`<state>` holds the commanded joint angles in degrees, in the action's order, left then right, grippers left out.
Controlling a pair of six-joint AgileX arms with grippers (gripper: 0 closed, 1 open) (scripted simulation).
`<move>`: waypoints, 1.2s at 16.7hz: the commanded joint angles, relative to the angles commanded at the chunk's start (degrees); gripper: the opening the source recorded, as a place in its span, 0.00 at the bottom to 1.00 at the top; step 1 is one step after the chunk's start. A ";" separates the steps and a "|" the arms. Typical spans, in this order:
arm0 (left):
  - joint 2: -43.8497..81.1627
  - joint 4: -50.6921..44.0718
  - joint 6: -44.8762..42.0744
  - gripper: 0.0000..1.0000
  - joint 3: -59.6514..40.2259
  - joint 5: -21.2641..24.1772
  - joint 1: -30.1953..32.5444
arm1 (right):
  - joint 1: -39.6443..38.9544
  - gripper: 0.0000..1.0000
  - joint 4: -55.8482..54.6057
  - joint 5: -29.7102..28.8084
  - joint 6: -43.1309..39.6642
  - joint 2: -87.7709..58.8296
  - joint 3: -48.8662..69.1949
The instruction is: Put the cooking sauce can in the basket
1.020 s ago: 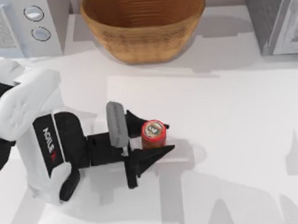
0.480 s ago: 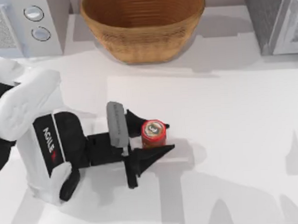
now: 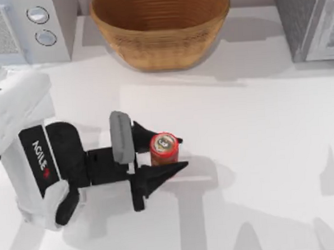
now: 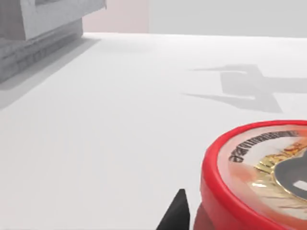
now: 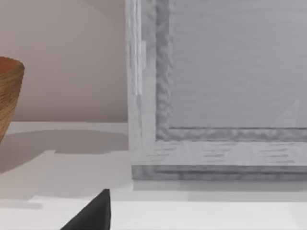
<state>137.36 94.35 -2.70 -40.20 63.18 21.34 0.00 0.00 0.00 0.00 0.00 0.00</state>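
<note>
**A:** Item one, change since the earlier top views?

**B:** The left arm (image 3: 40, 165) is logged further toward the table's left side. The left gripper (image 3: 169, 153) and the cooking sauce can (image 3: 164, 149) are shifted the same way with it, and slightly toward the back. The can is now seen a little larger and raised off the table (image 3: 269, 153), with its shadow cast on the surface beside it.

**A:** Item two, state of the left gripper?

**B:** It is recorded as clamped on the cooking sauce can. One black finger (image 3: 150, 133) is pressed against the can's far side, the other against its near side. In the left wrist view the can's red rim and printed lid (image 4: 259, 177) are seen close up beside a black fingertip (image 4: 176, 215).

**A:** Item three, the basket?

**B:** The basket (image 3: 160, 24) is listed at the back of the table, near the middle, well apart from the can. Its edge (image 5: 7, 96) is also caught in the right wrist view.

**A:** Item four, the right gripper?

**B:** A dark fingertip (image 5: 93, 213) is noted in the right wrist view, facing a grey appliance (image 5: 216, 96). Whether it is released or clenched cannot be told.

**A:** Item five, other fixtures?

**B:** A white microwave (image 3: 22, 26) is entered at the back left, and the grey appliance (image 3: 310, 19) at the back right.
</note>
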 joint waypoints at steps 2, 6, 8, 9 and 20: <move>-4.01 -0.97 -0.16 0.00 3.08 1.33 -1.49 | 0.00 1.00 0.00 0.00 0.00 0.00 0.00; -10.55 -2.76 -0.58 0.00 8.65 3.71 -4.39 | 0.00 1.00 0.00 0.00 0.00 0.00 0.00; -14.24 -3.33 -1.09 0.00 11.13 4.88 -5.87 | 0.00 1.00 0.00 0.00 0.00 0.00 0.00; -16.12 -3.57 -1.40 0.00 12.33 5.50 -6.58 | 0.00 1.00 0.00 0.00 0.00 0.00 0.00; -34.71 -8.24 -2.72 0.00 28.17 13.27 -14.02 | 0.00 1.00 0.00 0.00 0.00 0.00 0.00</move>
<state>102.65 86.11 -5.41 -12.03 76.45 7.32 0.00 0.00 0.00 0.00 0.00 0.00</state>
